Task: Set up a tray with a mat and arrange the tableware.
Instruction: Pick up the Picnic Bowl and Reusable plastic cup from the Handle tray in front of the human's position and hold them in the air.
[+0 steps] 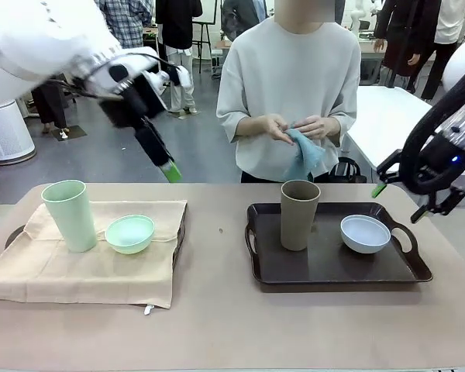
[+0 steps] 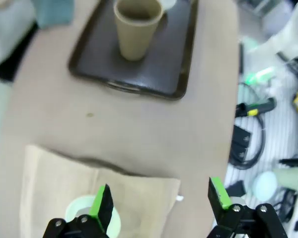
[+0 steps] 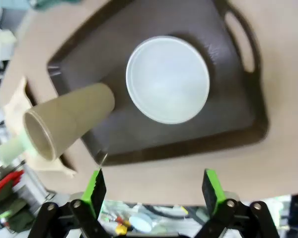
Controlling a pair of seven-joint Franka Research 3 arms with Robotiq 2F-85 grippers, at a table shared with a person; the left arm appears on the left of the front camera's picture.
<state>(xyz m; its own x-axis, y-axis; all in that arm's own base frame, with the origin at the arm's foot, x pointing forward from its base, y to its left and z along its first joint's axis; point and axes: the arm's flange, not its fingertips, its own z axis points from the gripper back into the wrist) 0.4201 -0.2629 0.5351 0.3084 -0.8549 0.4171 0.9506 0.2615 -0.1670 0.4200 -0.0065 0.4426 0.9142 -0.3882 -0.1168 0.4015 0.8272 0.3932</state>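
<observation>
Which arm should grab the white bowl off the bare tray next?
Right, probably. The right gripper hangs open by the white bowl, which sits straight ahead of it; the left gripper is open over the mat, farther off.

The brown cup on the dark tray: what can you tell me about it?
The brown cup is tall, handleless and slightly tapered, wider at the rim, with a matte, plastic-like look. It stands upright and empty on the left part of the dark tray, apart from the white bowl beside it. Nothing grips it.
</observation>
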